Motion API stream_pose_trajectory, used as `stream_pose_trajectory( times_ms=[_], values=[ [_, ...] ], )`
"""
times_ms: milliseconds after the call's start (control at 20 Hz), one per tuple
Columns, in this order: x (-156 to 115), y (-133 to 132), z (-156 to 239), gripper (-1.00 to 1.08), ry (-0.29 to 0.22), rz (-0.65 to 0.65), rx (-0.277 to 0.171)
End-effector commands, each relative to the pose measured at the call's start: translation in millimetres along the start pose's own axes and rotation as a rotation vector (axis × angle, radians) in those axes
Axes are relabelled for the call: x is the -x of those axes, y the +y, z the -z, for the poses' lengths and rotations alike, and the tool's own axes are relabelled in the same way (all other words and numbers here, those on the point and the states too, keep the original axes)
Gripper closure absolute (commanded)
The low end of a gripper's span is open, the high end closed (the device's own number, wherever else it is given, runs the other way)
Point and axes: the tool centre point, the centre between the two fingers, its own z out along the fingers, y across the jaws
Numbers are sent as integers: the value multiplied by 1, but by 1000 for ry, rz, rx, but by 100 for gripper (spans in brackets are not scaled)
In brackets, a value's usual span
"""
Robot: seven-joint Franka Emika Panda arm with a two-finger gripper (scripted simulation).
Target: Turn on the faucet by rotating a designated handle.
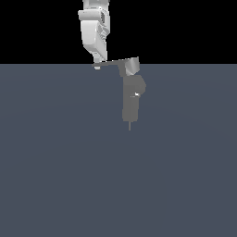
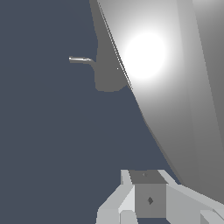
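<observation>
- Faucet (image 1: 131, 95) stands upright mid-scene on dark floor (image 1: 55, 176), pin tip pointing down.
- Handle (image 1: 113, 62) runs from boxy hub at column top toward exterior view's left.
- Gripper (image 1: 96, 66) sits at handle's pointed tip, seemingly touching.
- Finger spread: cannot tell; nothing visibly held.
- Wrist view: grey surface fills right side close-up.

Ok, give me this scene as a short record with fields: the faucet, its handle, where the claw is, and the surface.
faucet: grey upright column with a rounded side bulge and a thin pin tip
handle: long flat grey lever on a boxy hub at the column's top, pointing toward the exterior view's left
claw: at the lever's tapered tip; contact not clear
claw state: cannot tell, fingers hidden
surface: plain dark blue-grey floor
</observation>
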Motion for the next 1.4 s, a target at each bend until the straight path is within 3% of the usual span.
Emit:
stream_pose_trajectory(
  times_ms=[0, 700, 1350],
  values=[
    [0, 8, 1, 108, 0, 0, 4],
    [1, 40, 1, 108, 1, 0, 4],
    [-24, 64, -2, 108, 4, -3, 6]
  ],
)
